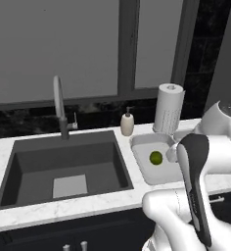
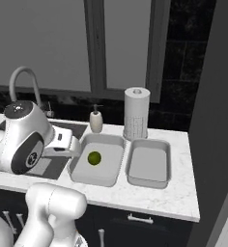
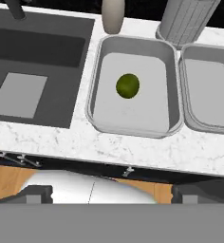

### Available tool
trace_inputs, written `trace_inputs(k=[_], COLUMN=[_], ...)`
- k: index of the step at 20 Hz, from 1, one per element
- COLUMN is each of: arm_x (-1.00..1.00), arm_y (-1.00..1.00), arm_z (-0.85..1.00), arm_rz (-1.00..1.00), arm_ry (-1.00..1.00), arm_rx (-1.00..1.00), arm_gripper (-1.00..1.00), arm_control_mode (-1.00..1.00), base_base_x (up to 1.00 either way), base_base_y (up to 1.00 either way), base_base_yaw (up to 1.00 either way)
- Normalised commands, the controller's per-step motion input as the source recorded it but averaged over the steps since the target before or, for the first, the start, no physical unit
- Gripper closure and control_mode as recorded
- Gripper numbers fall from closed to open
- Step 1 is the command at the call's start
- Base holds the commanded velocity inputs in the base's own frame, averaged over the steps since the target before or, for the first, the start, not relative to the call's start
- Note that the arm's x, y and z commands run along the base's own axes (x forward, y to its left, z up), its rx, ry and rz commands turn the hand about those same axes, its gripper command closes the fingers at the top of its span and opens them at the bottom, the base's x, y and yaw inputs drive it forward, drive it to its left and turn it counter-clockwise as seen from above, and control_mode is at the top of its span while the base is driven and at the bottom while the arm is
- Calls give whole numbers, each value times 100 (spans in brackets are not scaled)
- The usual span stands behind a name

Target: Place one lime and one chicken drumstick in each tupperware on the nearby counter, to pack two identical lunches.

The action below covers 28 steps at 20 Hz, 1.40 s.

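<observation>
One lime in, jaws wide open over the table

Gripper (image 3: pixel 112 198) hangs above the table's (image 3: pixel 133 149) front edge, jaws spread wide, nothing between them. Lime (image 3: pixel 127 86) sits loose in the left tupperware (image 3: pixel 96 80), next to the sink (image 3: pixel 38 52). Right tupperware (image 3: pixel 190 102) touches it side by side. Soap bottle (image 2: pixel 96 120) and paper towel roll (image 2: pixel 136 113) stand behind them

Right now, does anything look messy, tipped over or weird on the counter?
Nothing stands out. Two tupperware trays sit side by side, flat on the counter. The left tray holds one lime; the right tray holds nothing. The soap bottle and paper towel roll stand upright. No spills.
</observation>
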Motion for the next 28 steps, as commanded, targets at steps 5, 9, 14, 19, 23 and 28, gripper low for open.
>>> trace_inputs(k=[5, 9, 14, 19, 23, 28], arm_x=[0, 0, 0, 0, 0, 0], arm_y=[0, 0, 0, 0, 0, 0], arm_z=[0, 0, 0, 0, 0, 0], arm_rz=[0, 0, 0, 0, 0, 0], arm_ry=[0, 0, 0, 0, 0, 0], arm_rx=[0, 0, 0, 0, 0, 0], arm_gripper=[-100, -100, -100, -100, -100, -100], arm_control_mode=[100, 100, 100, 100, 100, 100], base_base_x=[-100, -100, -80, -25, -2, 4], base_base_y=[-5, -73, -100, -100, -99, -69], base_base_yaw=[2, -5, -16, -16, -12, -6])
